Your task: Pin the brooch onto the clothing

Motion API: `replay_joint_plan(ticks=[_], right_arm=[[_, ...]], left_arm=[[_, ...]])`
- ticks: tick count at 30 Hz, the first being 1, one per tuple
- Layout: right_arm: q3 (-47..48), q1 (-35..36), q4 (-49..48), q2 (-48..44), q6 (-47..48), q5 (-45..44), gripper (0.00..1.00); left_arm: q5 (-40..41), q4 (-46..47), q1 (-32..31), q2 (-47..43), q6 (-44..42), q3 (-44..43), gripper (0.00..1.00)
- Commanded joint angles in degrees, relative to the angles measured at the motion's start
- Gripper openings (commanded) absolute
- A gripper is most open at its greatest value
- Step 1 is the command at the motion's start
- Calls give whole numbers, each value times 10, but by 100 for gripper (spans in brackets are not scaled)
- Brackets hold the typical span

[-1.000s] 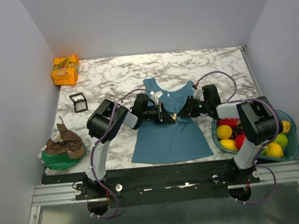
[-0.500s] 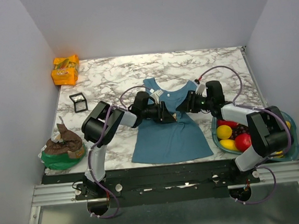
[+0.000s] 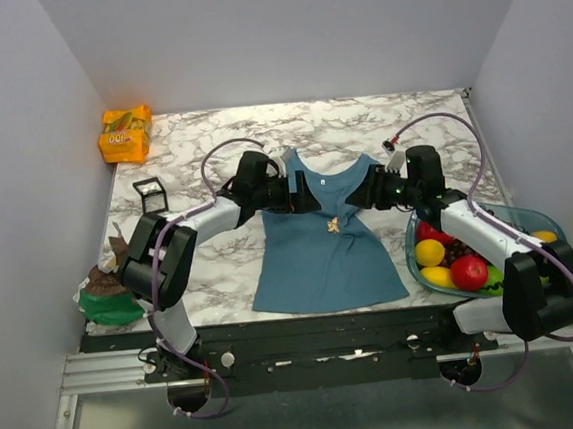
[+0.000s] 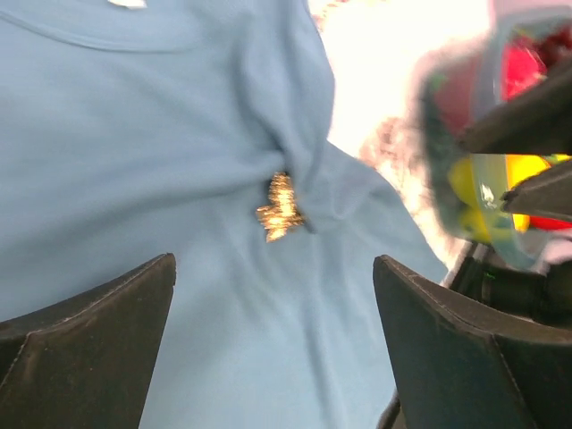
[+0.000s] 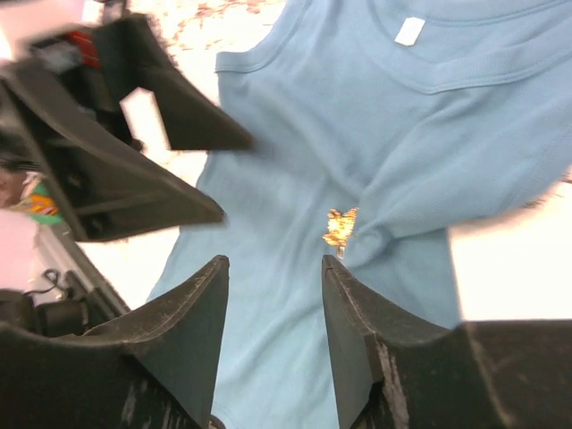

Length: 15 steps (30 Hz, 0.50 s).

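The teal-blue clothing (image 3: 315,257) lies flat in the middle of the table, its white neck label (image 5: 410,31) at the far end. The brooch (image 3: 334,224), a tiny golden-orange pin, sits on the chest of the fabric beside a small fold (image 4: 280,207) (image 5: 340,227). My left gripper (image 3: 308,197) hovers over the left shoulder strap, open, with nothing between its fingers (image 4: 89,349). My right gripper (image 3: 353,200) hangs over the right strap, also open and empty (image 5: 273,261). Both stand apart from the brooch.
A blue bowl (image 3: 553,223) of fruit stands at the right, close to the right arm. A small black-framed clear box (image 3: 149,195) and an orange packet (image 3: 125,134) lie at the back left. A green-and-brown bag (image 3: 117,284) sits at the front left.
Both grippers opened and drew back from the middle of the shirt, the left one leftward and the right one rightward. The brooch stays on the fabric, uncovered.
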<state>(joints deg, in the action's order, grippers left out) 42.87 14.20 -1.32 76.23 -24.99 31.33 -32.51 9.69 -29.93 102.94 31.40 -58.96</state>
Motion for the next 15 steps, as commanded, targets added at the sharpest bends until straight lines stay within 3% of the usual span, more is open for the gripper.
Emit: replay_joint_plan(ticks=[1,7,15], right_arm=[[42,3,96,-8,32,-79,56],[101,-4,157,46,55,-134,58],[197,-8,216,164,72,-203,58]], left_arm=[[104,-195,20,-49,-72,-51,99],[122,-331,68,-50,-130,-109,99],[144,-378,98,9,-167,-144,99]])
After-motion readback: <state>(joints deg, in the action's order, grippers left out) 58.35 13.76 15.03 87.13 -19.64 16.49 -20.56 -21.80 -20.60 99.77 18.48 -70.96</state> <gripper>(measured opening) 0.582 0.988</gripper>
